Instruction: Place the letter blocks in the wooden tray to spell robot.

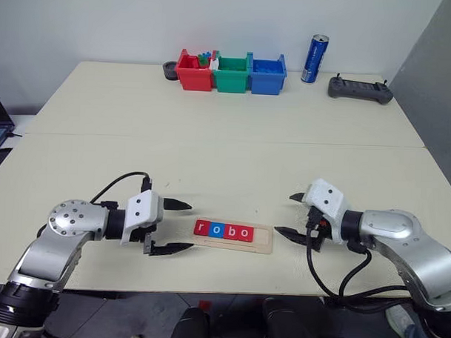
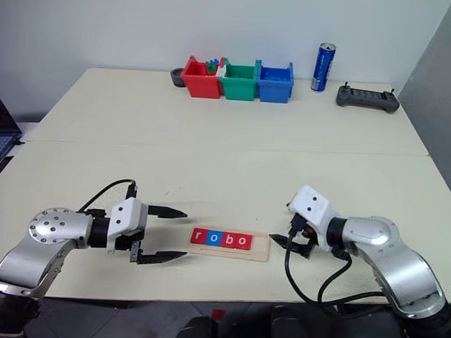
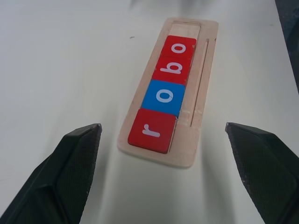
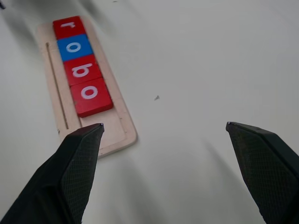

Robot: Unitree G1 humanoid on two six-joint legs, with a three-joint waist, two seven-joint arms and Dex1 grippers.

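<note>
Near the front edge of the tabletop (image 1: 233, 151), the wooden tray (image 1: 261, 244) holds four letter blocks (image 1: 222, 230), reading r, o, b, o.

Both sets of fingers stand wide open and hold nothing: the left gripper (image 1: 176, 226) is just off the tray's r end, the right gripper (image 1: 291, 214) near its bare end, probably so either can tend the row. Count: three red tiles and one blue, touching in line from the left end of the groove; one slot at the right end stays bare, presumably for the t, which I cannot find. At the far edge sit three plastic bins (image 1: 232, 73), one can (image 1: 314, 59) and one controller (image 1: 360, 89).
</note>
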